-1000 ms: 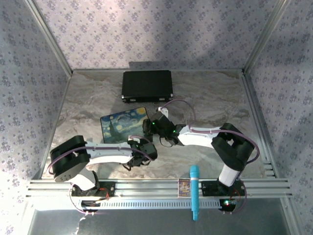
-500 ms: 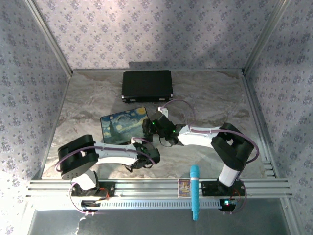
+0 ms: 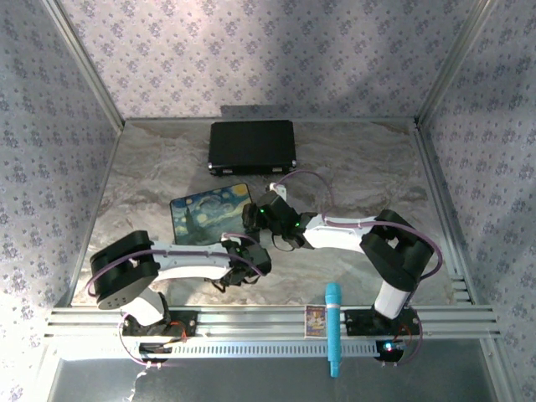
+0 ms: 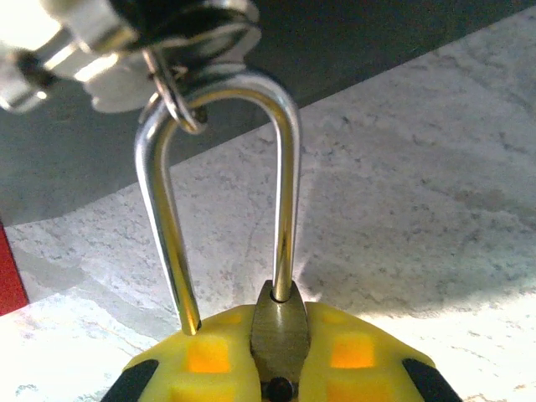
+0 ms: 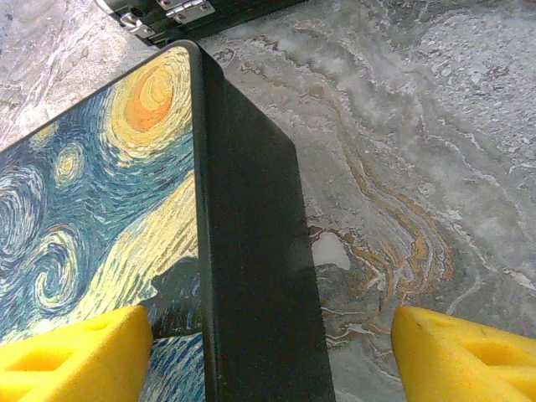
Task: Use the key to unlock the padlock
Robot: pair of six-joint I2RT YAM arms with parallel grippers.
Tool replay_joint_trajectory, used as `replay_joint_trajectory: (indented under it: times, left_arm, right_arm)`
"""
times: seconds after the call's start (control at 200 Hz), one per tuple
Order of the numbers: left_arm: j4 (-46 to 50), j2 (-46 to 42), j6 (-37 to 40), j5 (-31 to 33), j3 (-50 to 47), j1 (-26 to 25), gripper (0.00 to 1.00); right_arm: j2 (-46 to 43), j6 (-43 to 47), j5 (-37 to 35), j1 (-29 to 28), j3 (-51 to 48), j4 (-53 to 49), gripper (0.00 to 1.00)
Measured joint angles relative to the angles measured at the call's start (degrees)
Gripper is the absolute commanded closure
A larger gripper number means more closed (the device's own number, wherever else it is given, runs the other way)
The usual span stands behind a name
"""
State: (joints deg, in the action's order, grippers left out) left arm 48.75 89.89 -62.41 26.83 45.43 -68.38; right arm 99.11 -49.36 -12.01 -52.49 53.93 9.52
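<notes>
In the left wrist view my left gripper (image 4: pixel 280 335) is shut on the brass padlock (image 4: pixel 281 331), pinched edge-on between the yellow fingers (image 4: pixel 368 360). Its silver shackle (image 4: pixel 289 167) arches upward. One shackle leg enters the brass body; the other drops beside it, behind the left pad. A small ring hangs on the shackle top with the box's silvery clasp above it. In the top view the left gripper (image 3: pixel 251 261) sits just in front of the painted box (image 3: pixel 205 213). My right gripper (image 3: pixel 251 219) is open, its fingers straddling the box's right edge (image 5: pixel 251 276) with nothing between them.
A black case (image 3: pixel 253 144) lies at the back of the marbled table (image 3: pixel 360 167). A teal cylinder (image 3: pixel 333 327) and a small card (image 3: pixel 316 320) rest on the front rail. A red edge (image 4: pixel 7 276) shows at the left of the left wrist view.
The left jaws closed further on the padlock. The left arm's elbow swung right and back again. The right arm stayed put.
</notes>
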Motion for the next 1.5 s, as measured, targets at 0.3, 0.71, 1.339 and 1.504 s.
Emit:
replay_joint_trajectory:
  times: [0.3, 0.71, 1.339, 1.504]
  left_arm:
    - [2.62, 7.04, -1.22, 2.40, 4.20, -3.02, 0.82]
    - [0.50, 2.43, -0.24, 0.85, 4.68, -3.91, 0.45]
    - [3.43, -40.65, 11.98, 1.27, 4.55, 5.60, 0.00]
    - [8.15, -43.67, 17.20, 1.70, 4.57, 16.11, 0.00]
  right_arm:
    - [0.04, -0.39, 0.00, 0.00, 0.00, -0.02, 0.24]
    - [0.04, -0.39, 0.00, 0.02, 0.20, -0.22, 0.23]
    - [-10.73, 10.95, 2.80, 1.79, 2.25, -19.41, 0.01]
    - [-19.54, 13.66, 2.75, 0.74, 1.95, -22.23, 0.07]
